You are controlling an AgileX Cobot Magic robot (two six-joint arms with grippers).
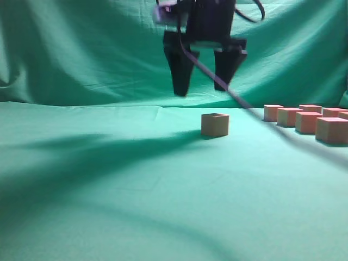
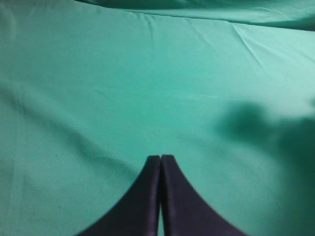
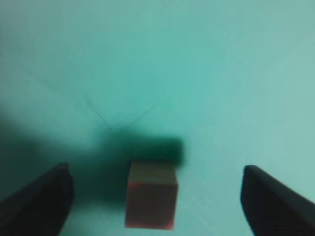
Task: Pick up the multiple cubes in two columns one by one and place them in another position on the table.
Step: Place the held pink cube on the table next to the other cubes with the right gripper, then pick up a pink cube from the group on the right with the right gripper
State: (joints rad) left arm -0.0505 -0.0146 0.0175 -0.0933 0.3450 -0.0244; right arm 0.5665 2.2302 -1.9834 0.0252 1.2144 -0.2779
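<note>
One cube (image 1: 215,124) stands alone on the green table (image 1: 136,190) near the middle. My right gripper (image 1: 204,84) hangs open above it and slightly behind, holding nothing. In the right wrist view the same cube (image 3: 150,200) sits on the cloth between the wide-open fingers (image 3: 155,196), touching neither. Several more cubes (image 1: 307,121) stand in two columns at the exterior view's right. My left gripper (image 2: 161,158) is shut with nothing between its fingers, over bare cloth (image 2: 147,88).
A green cloth backdrop (image 1: 81,49) rises behind the table. A dark cable (image 1: 234,95) slants down from the right arm toward the cube columns. Arm shadows lie across the cloth at the left.
</note>
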